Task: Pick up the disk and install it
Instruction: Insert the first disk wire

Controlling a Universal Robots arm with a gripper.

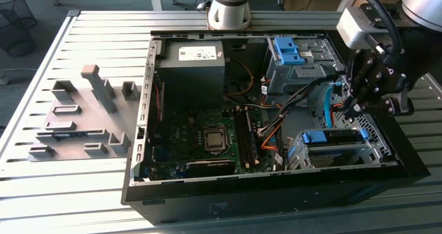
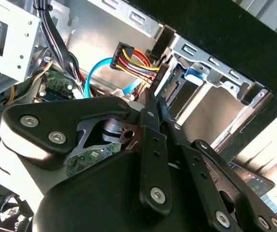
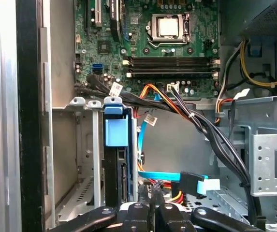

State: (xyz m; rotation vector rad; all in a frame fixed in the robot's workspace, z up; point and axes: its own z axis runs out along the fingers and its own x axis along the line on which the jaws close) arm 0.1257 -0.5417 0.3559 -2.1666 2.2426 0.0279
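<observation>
The open computer case lies on its side on the slatted table. In the drive cage at the corner on the exterior view's right, the disk stands on edge in a slot, its blue bracket edge uppermost and its long axis running across that view. The gripper hangs just above and beyond that blue edge. In the first wrist view the disk lies just beside the gripper, whose fingers are pressed together with nothing seen between them, so I judge the disk is not gripped
</observation>
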